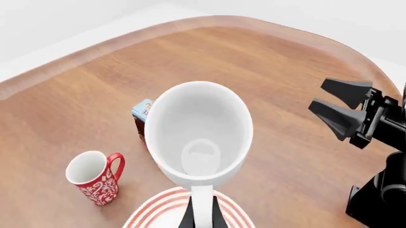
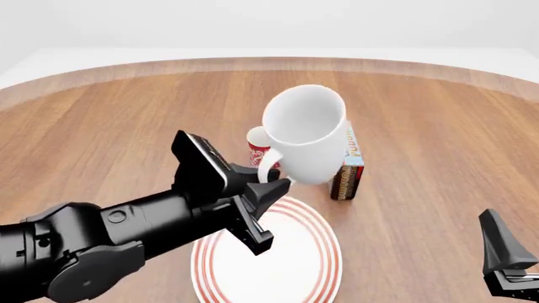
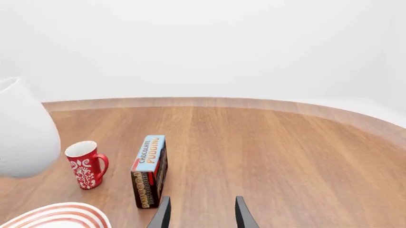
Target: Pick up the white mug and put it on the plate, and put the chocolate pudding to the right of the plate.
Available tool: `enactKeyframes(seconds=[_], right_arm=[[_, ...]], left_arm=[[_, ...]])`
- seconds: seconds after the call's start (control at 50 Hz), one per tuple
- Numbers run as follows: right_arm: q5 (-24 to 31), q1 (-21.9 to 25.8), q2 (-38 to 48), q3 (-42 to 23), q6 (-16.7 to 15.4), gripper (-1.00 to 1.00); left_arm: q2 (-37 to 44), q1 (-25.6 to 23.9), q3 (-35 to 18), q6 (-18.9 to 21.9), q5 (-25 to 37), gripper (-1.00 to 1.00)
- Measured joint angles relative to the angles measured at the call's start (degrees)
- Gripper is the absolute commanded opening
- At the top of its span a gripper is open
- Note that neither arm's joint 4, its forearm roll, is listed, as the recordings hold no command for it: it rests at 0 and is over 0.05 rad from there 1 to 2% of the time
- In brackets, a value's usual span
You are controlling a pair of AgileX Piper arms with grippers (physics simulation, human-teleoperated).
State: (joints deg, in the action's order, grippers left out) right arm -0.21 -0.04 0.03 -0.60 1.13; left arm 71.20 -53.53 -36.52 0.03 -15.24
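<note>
- The left pincer (image 2: 271,189) is clamped on the handle of the white mug (image 2: 305,134), holding it in the air, tilted with its mouth facing the front camera.
- The mug hangs over the far edge of the plate (image 2: 312,268), which lies on the wooden table (image 2: 438,126) near the arms.
- The chocolate pudding (image 2: 348,167) stands upright on the table just beyond the plate, toward its right, partly hidden behind the mug.
- A small red patterned mug (image 2: 259,149) stands to the left of the pudding.
- The right pincer (image 3: 200,214) sits low at the near right, fingers apart and empty.
</note>
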Motion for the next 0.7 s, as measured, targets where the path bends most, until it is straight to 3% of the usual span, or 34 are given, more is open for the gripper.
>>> enactKeyframes(seconds=[0.34,0.7], right_arm=[[0.0,0.01,0.0,-0.02,-0.07,1.0],[-0.01,0.0,0.0,-0.03,-0.1,1.0]], left_arm=[[-7.11,3.21,6.57,0.01,1.83,-1.0],[-9.19,4.63,10.87,-0.83,2.9,-1.0]])
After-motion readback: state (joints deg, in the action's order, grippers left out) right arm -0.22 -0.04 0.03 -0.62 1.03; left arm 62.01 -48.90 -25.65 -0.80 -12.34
